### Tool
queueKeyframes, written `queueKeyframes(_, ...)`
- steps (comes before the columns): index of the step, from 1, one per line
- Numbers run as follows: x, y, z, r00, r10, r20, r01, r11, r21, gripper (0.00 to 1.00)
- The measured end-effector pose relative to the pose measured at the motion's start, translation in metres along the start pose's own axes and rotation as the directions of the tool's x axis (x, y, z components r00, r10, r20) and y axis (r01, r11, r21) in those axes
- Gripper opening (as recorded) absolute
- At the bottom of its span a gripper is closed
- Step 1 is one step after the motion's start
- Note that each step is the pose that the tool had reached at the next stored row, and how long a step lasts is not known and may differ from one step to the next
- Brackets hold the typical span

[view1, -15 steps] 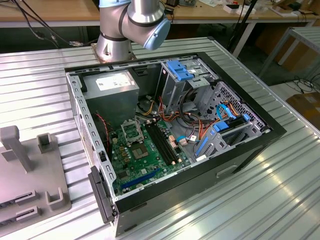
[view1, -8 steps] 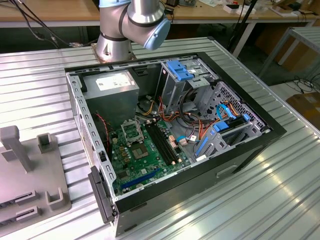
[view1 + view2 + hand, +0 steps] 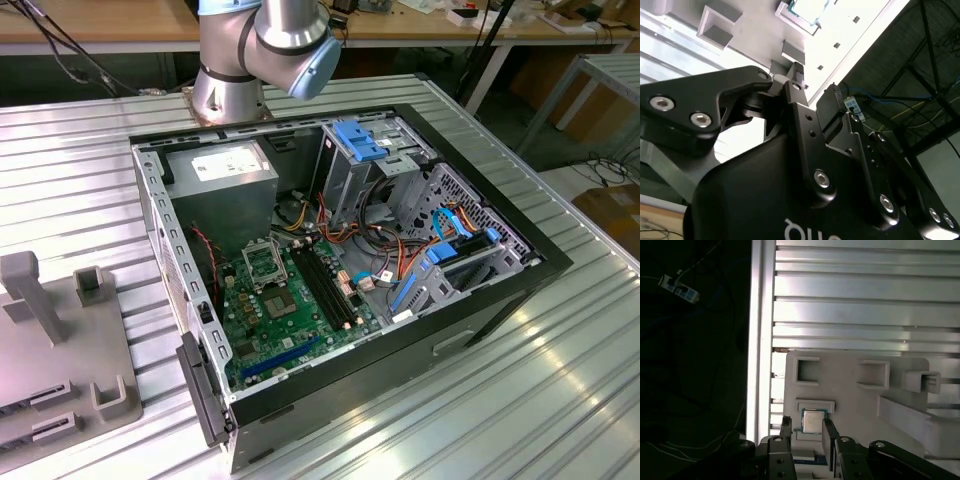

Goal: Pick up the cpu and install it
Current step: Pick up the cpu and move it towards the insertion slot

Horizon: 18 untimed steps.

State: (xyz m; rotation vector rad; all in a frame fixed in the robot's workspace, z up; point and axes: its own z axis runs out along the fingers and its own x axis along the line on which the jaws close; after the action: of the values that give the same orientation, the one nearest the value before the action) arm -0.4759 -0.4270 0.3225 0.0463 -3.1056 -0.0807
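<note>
While the cpu (image 3: 813, 421), a flat square chip with a silver-grey metal top, lies in a shallow pocket of the matte grey holder (image 3: 850, 405) on the ribbed metal table (image 3: 850, 300), you see your gripper (image 3: 806, 422) with its black fingers spread apart, framing the chip and clasping nothing.

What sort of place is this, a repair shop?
Probably a robotics lab or workshop: a robot arm stands on a ribbed metal table beside an opened computer case, with wooden workbenches behind.
</note>
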Motion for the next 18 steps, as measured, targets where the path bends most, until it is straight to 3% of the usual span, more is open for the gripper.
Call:
queueKeyframes(7, 0.0002, -0.0022, 0.0044, 1.0, 0.0, 0.0, 0.0, 1.0, 0.0, 0.38)
queueKeyframes(18, 0.0002, -0.0026, 0.0054, 1.0, -0.003, -0.0001, 0.003, 1.0, 0.0016, 0.38)
